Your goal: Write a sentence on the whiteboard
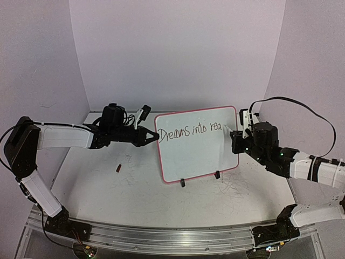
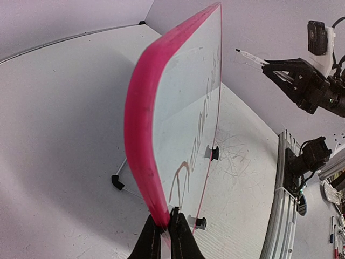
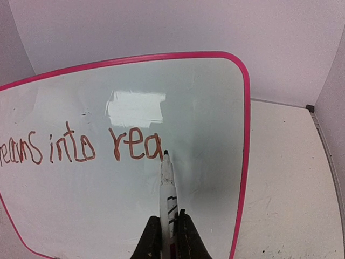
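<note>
The whiteboard (image 1: 199, 156), white with a pink-red frame, stands tilted on black clip feet at the table's middle. The sentence (image 1: 190, 130) on it reads "Dreams into rea". My left gripper (image 1: 154, 136) is shut on the board's left frame edge; in the left wrist view (image 2: 164, 226) both fingers pinch the pink rim (image 2: 143, 124). My right gripper (image 1: 235, 136) is shut on a white marker (image 3: 167, 186) near the board's right edge. The marker's black tip sits just right of the last "a" (image 3: 153, 147). I cannot tell if the tip touches the board.
A small dark red marker cap (image 1: 118, 168) lies on the tabletop left of the board. Grey scribble marks (image 1: 234, 187) cover the table near the board's right foot. The white back wall stands close behind the board. A metal rail (image 1: 161, 237) runs along the near edge.
</note>
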Controlling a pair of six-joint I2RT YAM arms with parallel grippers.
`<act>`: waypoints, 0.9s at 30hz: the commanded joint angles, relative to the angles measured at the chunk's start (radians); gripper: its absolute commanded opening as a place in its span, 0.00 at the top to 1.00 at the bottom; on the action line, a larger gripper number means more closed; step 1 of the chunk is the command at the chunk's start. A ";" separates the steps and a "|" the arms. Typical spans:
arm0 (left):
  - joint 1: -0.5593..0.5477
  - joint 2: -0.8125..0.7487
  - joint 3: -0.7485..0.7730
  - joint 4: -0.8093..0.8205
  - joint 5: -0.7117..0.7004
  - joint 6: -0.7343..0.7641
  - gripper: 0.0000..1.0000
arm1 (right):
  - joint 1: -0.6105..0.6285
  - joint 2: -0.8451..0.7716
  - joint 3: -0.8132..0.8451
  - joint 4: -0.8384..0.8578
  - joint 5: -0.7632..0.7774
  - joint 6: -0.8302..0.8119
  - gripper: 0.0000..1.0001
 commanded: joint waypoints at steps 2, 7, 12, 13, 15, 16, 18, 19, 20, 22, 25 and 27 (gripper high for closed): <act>-0.027 -0.007 0.019 -0.064 -0.006 0.065 1.00 | -0.012 0.007 0.038 0.022 -0.024 -0.042 1.00; -0.027 -0.007 0.019 -0.064 -0.007 0.065 1.00 | -0.012 0.009 0.037 0.035 -0.068 -0.088 1.00; -0.028 -0.004 0.020 -0.063 -0.007 0.065 1.00 | -0.013 0.018 0.046 0.038 -0.059 -0.104 1.00; -0.028 -0.004 0.021 -0.064 -0.007 0.065 1.00 | -0.013 0.020 0.047 0.040 -0.058 -0.103 1.00; -0.028 -0.004 0.020 -0.064 -0.008 0.065 1.00 | -0.013 0.025 0.049 0.045 -0.057 -0.100 1.00; -0.028 -0.006 0.019 -0.063 -0.008 0.065 1.00 | -0.013 0.028 0.050 0.047 -0.056 -0.100 1.00; -0.028 -0.008 0.019 -0.064 -0.011 0.066 1.00 | -0.013 0.032 0.052 0.049 -0.054 -0.100 1.00; -0.028 -0.009 0.019 -0.065 -0.013 0.066 1.00 | -0.013 0.032 0.052 0.049 -0.056 -0.101 1.00; -0.028 -0.010 0.019 -0.066 -0.018 0.066 1.00 | -0.013 0.033 0.052 0.050 -0.057 -0.103 1.00; -0.028 -0.011 0.018 -0.070 -0.028 0.064 1.00 | -0.013 0.033 0.053 0.051 -0.060 -0.110 1.00; -0.028 -0.005 0.038 -0.100 -0.048 0.056 1.00 | -0.013 0.032 0.059 0.051 -0.054 -0.119 1.00; -0.028 0.001 0.063 -0.130 -0.055 0.053 1.00 | -0.013 0.030 0.061 0.051 -0.058 -0.120 1.00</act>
